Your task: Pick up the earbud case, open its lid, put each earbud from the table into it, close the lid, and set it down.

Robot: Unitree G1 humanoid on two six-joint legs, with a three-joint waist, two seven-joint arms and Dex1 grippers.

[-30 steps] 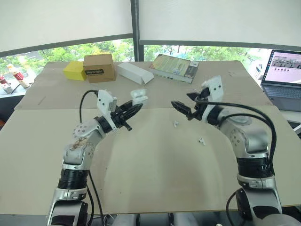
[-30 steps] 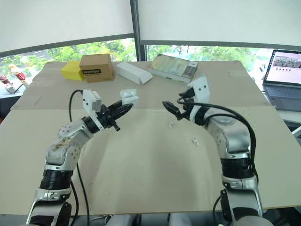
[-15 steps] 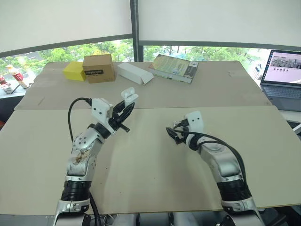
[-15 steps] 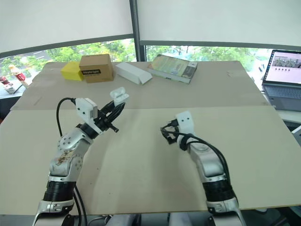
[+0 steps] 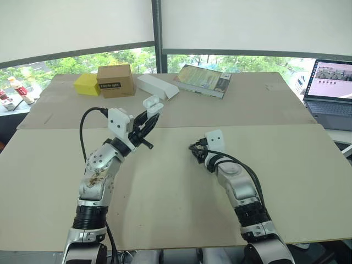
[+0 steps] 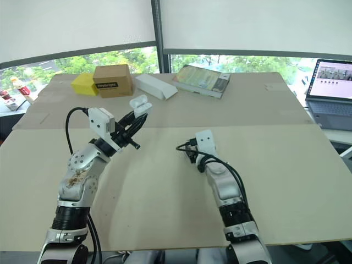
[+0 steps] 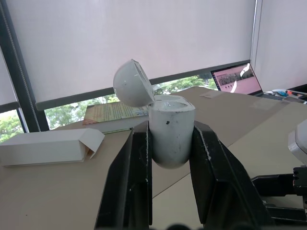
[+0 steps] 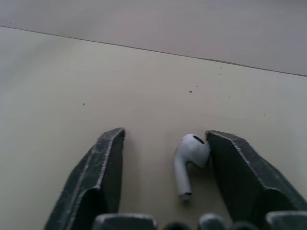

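Smooth stemmed earbud (image 8: 191, 154), rounded glossy case (image 7: 171, 136)

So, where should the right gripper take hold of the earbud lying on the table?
Probably across the rounded head of the earbud, at a low slant, as the right gripper straddles it. It lies flat on the table; the stem is thin and may slip.

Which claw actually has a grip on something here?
The left claw: it clamps the earbud case, lid open. The right claw is open, with an earbud lying loose on the table between its fingers, touching one.
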